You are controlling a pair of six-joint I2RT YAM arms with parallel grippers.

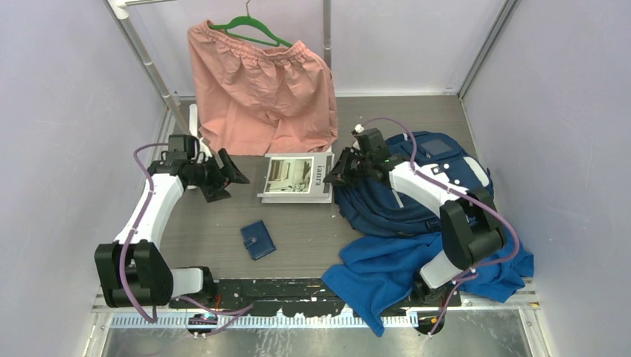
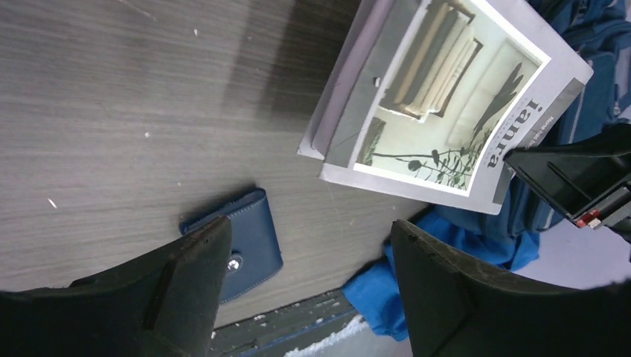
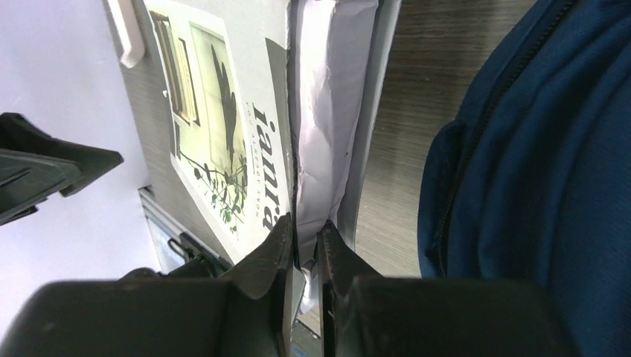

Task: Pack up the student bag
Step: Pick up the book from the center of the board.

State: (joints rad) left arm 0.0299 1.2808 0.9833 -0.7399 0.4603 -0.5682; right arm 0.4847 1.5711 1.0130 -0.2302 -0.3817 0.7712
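Observation:
The student bag, navy blue, lies at the right of the table and fills the right side of the right wrist view. A grey-covered book with a pale picture lies left of the bag. My right gripper is shut on the book's right edge; its jaws pinch the cover and white pages. My left gripper hovers open left of the book, nothing between its fingers. The book shows ahead of it in the left wrist view.
A small navy wallet with a snap tab lies on the table near the front, also by my left finger. A royal-blue cloth drapes over the front right edge. Pink shorts hang on a green hanger at the back.

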